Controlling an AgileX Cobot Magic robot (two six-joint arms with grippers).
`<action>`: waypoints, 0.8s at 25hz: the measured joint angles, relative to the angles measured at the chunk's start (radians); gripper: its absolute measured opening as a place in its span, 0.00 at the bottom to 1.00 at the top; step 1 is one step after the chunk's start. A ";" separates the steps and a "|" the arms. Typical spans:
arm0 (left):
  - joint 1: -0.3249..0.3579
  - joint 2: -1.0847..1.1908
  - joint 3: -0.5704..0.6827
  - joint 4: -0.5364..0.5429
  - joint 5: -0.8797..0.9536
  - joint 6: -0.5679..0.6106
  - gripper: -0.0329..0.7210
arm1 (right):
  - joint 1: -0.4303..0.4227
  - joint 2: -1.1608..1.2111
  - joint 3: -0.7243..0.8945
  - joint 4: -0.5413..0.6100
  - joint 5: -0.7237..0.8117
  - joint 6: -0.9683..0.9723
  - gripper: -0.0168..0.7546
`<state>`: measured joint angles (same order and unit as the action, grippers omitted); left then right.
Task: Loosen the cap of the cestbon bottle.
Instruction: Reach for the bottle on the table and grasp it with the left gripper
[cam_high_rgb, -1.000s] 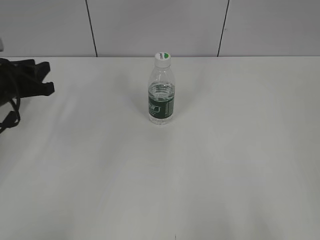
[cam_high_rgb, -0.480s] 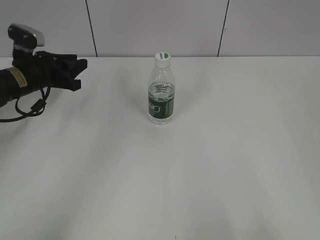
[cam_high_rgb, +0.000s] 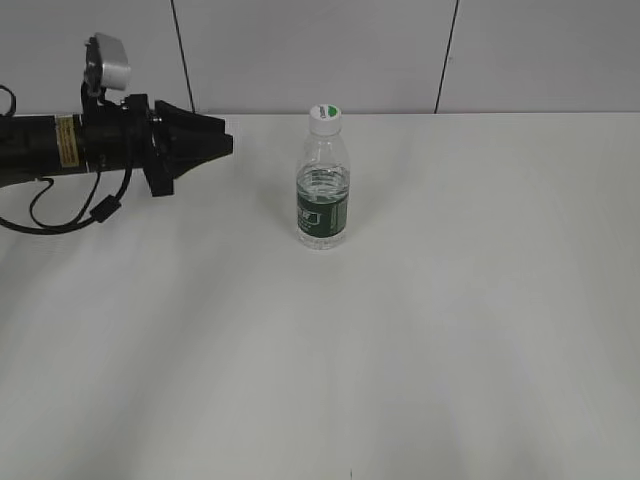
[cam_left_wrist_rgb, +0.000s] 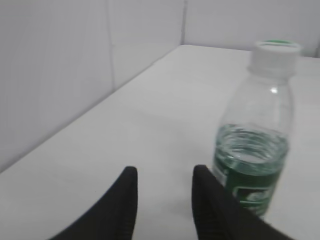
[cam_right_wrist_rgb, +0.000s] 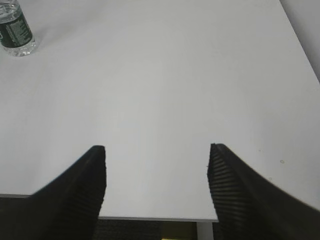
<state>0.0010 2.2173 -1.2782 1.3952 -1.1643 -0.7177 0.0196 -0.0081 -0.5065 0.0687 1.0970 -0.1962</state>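
The cestbon bottle (cam_high_rgb: 323, 190) stands upright mid-table, clear plastic with a dark green label band, and its white cap (cam_high_rgb: 324, 117) with a green mark is on top. My left gripper (cam_high_rgb: 222, 143) comes in level from the left at about cap height, a short way left of the bottle and apart from it. In the left wrist view the gripper (cam_left_wrist_rgb: 164, 175) is open with nothing between its fingers, and the bottle (cam_left_wrist_rgb: 252, 160) with its cap (cam_left_wrist_rgb: 275, 54) stands just right of the right fingertip. My right gripper (cam_right_wrist_rgb: 156, 151) is open and empty over the table's near edge; the bottle (cam_right_wrist_rgb: 15, 31) is far off at the top left.
A white tabletop (cam_high_rgb: 400, 330) stretches around the bottle. A grey panelled wall (cam_high_rgb: 320, 50) runs behind its back edge. The left arm's black body and cable (cam_high_rgb: 70, 190) lie along the left side. The table's near edge (cam_right_wrist_rgb: 160, 218) shows under the right gripper.
The left arm has swung in from the far left edge toward the bottle, its fingertips now pointing at the neck. The bottle and the right gripper have not moved.
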 joint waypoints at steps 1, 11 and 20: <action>0.000 0.004 -0.001 0.033 -0.018 -0.008 0.36 | 0.000 0.000 0.000 0.000 0.000 0.000 0.66; 0.000 0.004 -0.006 0.075 -0.041 -0.016 0.36 | 0.000 0.000 0.000 0.000 0.000 0.000 0.66; -0.016 0.004 -0.006 0.103 -0.041 -0.017 0.40 | 0.000 0.000 0.000 0.000 0.000 0.000 0.66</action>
<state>-0.0147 2.2208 -1.2846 1.4979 -1.2049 -0.7350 0.0196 -0.0081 -0.5065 0.0687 1.0970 -0.1962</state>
